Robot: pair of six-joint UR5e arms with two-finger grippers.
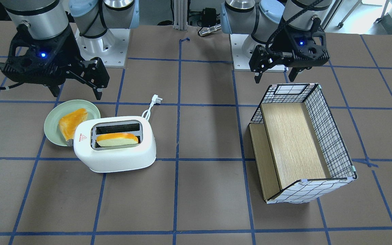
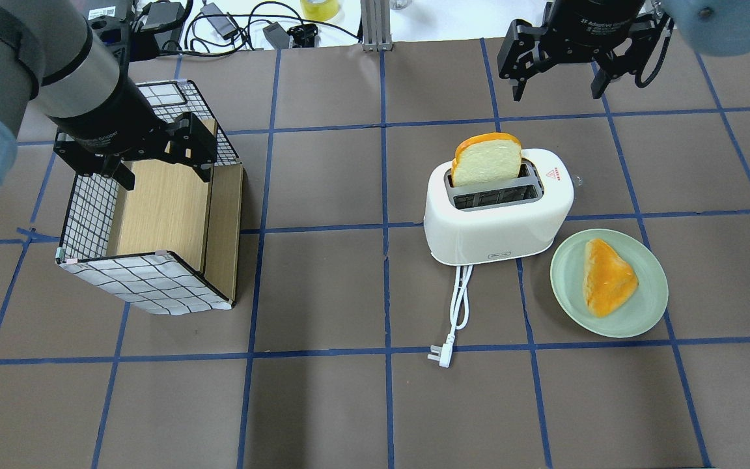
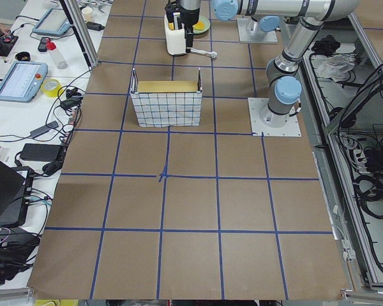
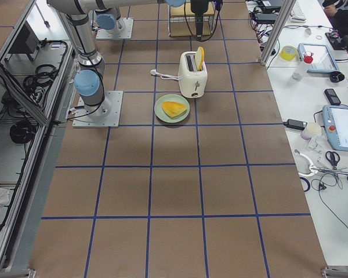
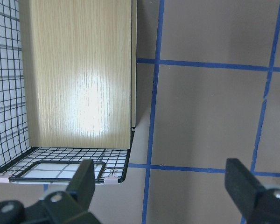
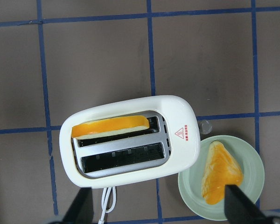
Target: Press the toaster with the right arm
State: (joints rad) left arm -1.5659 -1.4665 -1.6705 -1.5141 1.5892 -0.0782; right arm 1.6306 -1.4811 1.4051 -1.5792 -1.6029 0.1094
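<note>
One white toaster (image 2: 499, 215) sits on the right half of the desk, roughly midway between the robot's edge and the operators' edge, with a bread slice (image 2: 486, 159) upright in the slot nearer the operators. We take the small silver knob (image 6: 205, 125), at the end facing the desk's right edge, for the part to push. A green plate (image 2: 648, 273) carrying a toast piece (image 2: 609, 277) lies just beside that end, and the cord (image 2: 458, 299) trails toward the robot's edge. We see the right gripper (image 2: 558, 92) hovering high above the toaster, fingers spread wide and holding nothing. To press well, we would narrow the fingers, centre one tip over the knob, and come straight down, since a slanted push could tip or slide a light plastic body or clip the plate. The left gripper (image 2: 166, 177), also spread wide and empty, hangs over the grid-patterned box (image 2: 147, 280) on the left half.
</note>
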